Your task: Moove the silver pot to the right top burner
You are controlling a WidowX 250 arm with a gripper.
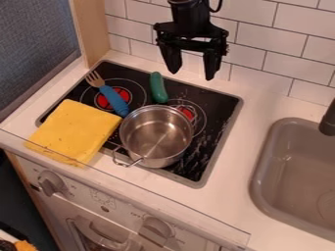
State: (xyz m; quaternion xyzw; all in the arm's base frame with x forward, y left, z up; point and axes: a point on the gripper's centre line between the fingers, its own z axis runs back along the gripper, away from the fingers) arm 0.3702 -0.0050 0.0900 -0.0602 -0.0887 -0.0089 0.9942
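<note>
1. Silver metal pot (157, 139), round and open-topped, sits upright toward the near side of the black glass hob (224, 105), its wire handle (126, 161) pointing to the lower left of the view
2. Just beyond it lies the goal, the right top burner (188, 113), a red disc inside pale rings; the pot's far side overlaps part of those rings, but its body is not centred on them
3. Above the far edge of the hob hangs the black two-finger gripper (192, 74), fingers spread wide and pointing down, with nothing between them, well apart from the pot
4. So the step in hand looks like the approach, before any grasp; next the gripper would need to come down over the pot's rim, close on its wall, lift a little and carry it a short way to the far right
5. Close by on the far side, the green toy vegetable (158, 88) could be nudged if the pot swings wide
6. Left of the pot, the fork with a blue handle (115, 101) crosses the left burner's red disc (104, 99), and the folded yellow cloth (73, 131) covers the hob's near left corner
7. Farther right, the grey-beige sink (281, 162) is set into the white counter (239, 184)
</note>
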